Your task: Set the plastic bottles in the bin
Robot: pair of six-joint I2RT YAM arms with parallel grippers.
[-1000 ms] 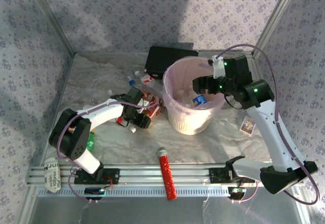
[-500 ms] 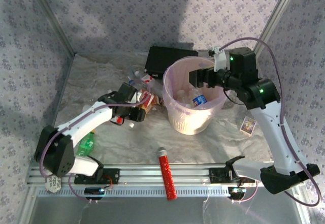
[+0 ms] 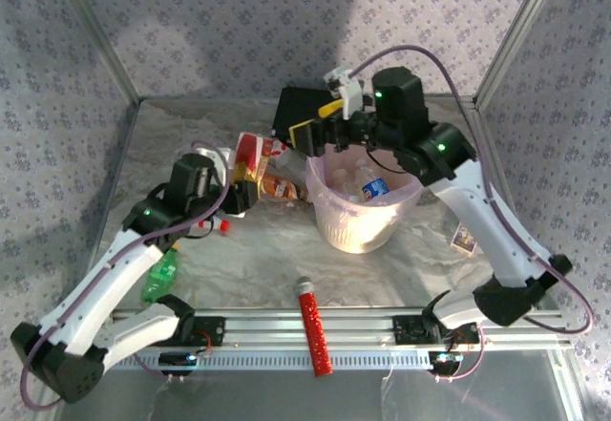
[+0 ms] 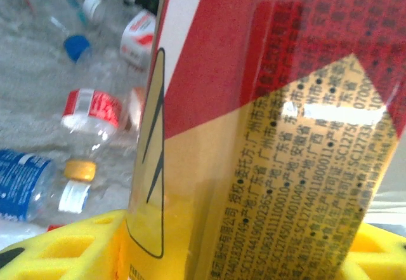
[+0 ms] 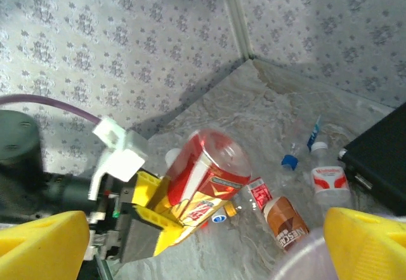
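A red-and-yellow bottle (image 3: pixel 250 157) is clamped between the yellow fingers of the left gripper (image 3: pixel 241 190), tilted, to the left of the bin (image 3: pixel 363 235) and apart from it. In the left wrist view its label fills most of the frame. The bin stands at the middle of the table (image 3: pixel 267 259) and holds a blue-label bottle (image 3: pixel 375 190) and some pale ones.

Between the held bottle and the bin, a brown-label bottle (image 3: pixel 279 187) lies on the table just beside the bin's left wall. The right gripper (image 3: pixel 313 125) hangs over the bin's far-left rim, in front of the black box (image 3: pixel 301 106). Its yellow fingers (image 5: pixel 41 242) are spread wide with nothing between them.

More bottles lie loose behind the held one: a red-label bottle (image 4: pixel 92 108), one with a blue cap (image 4: pixel 76 46) and a clear bottle (image 5: pixel 328 181) near the box. A green bottle (image 3: pixel 160 273) lies by the left arm, and a red glitter tube (image 3: pixel 313 326) lies near the front rail.
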